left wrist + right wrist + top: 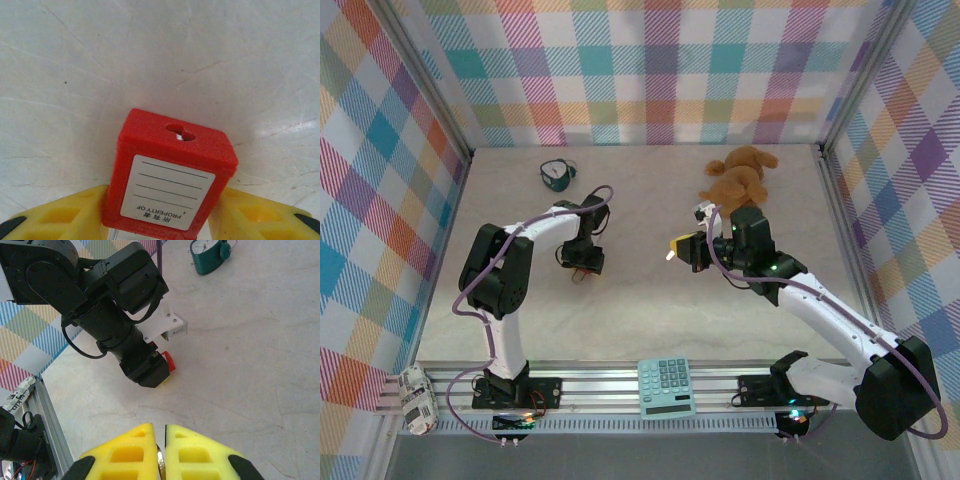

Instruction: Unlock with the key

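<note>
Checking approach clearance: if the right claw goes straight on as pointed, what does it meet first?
Probably the left claw, set either side of the red square plastic padlock; depth is unclear.

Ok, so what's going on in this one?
Two arms are working on a lock. The left tool has the red padlock between its fingers, which are not yet closed on it, with the keyhole facing its wrist camera. The right tool is shut on the small metal key and hovers apart from the padlock, pointed toward it. The key is not yet in the keyhole.
</note>
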